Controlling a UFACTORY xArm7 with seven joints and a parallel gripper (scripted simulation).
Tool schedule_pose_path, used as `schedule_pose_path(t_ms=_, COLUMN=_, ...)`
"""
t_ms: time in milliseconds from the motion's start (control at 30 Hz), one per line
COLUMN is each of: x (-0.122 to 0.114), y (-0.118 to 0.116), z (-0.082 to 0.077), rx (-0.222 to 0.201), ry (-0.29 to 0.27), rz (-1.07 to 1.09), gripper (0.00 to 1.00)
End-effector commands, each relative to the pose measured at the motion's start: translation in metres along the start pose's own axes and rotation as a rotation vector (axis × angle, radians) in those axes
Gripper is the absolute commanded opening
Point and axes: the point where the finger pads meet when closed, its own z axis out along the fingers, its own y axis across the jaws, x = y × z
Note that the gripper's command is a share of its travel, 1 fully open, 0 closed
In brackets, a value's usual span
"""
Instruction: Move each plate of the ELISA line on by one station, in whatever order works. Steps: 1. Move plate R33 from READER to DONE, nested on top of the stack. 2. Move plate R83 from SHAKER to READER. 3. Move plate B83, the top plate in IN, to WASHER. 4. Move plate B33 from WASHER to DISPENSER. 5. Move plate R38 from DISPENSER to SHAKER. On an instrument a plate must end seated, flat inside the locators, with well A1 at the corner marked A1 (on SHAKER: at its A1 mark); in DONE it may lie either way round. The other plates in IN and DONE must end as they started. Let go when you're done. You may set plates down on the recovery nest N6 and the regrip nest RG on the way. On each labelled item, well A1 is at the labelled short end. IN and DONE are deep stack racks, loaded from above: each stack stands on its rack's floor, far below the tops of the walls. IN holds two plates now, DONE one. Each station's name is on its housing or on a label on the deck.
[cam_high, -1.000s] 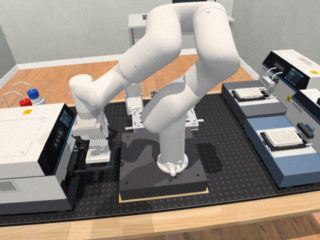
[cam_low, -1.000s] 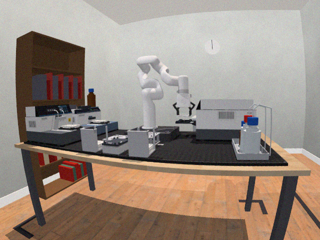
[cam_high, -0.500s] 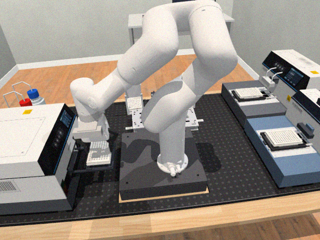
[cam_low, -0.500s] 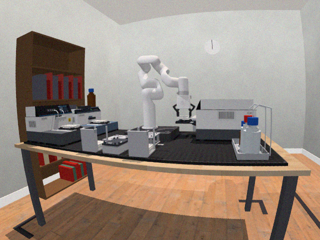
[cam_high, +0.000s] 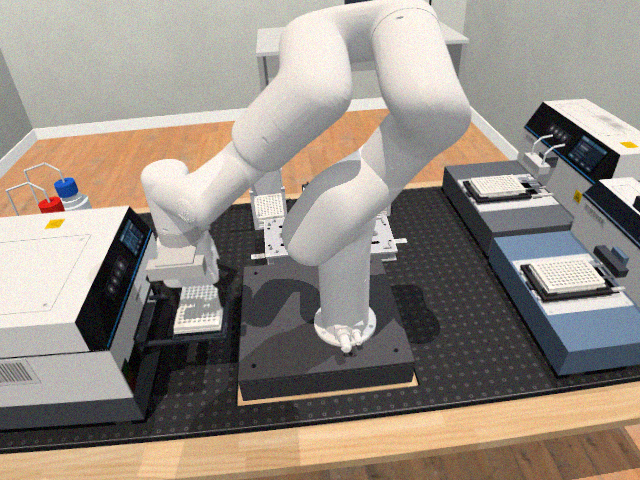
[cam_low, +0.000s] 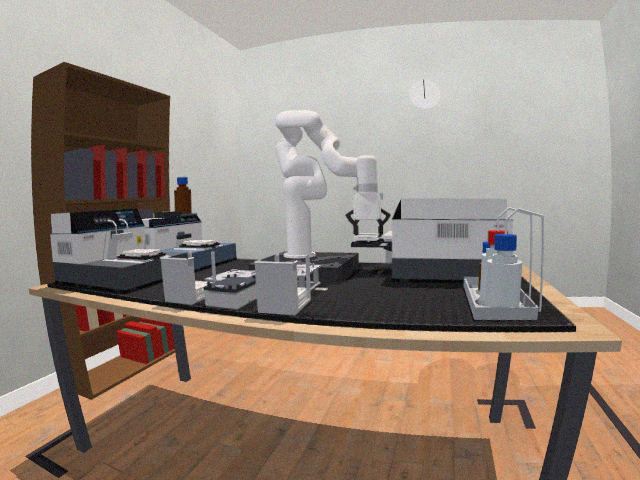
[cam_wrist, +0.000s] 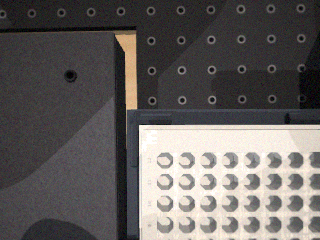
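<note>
My gripper (cam_high: 199, 289) hangs over the drawer tray (cam_high: 180, 333) of the big reader housing (cam_high: 56, 289) at the left. It is shut on a white well plate (cam_high: 197, 310) by its long sides. The plate is flat, low over the dark tray or on it; I cannot tell which. In the side view the fingers (cam_low: 368, 227) straddle the plate (cam_low: 368, 239) beside the housing (cam_low: 447, 235). The wrist view shows the plate's corner (cam_wrist: 230, 185) inside the tray's frame (cam_wrist: 132, 175). I cannot read the plate's label.
Two instruments at the right each carry a white plate (cam_high: 498, 186) (cam_high: 566, 274). A rack at the back holds a plate (cam_high: 268, 206). The arm's dark base block (cam_high: 320, 330) lies right of the tray. Capped bottles (cam_high: 67, 193) stand at the far left.
</note>
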Motion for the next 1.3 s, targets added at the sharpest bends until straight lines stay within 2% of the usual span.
schedule_pose_path(t_ms=0, x=0.0, y=0.0011, z=-0.0009, rx=-0.003, ry=0.0, rz=0.0, gripper=0.0)
schedule_pose_path(t_ms=1267, x=0.0001, y=0.0009, z=0.0033, rx=-0.003, ry=0.0, rz=0.0, gripper=0.0)
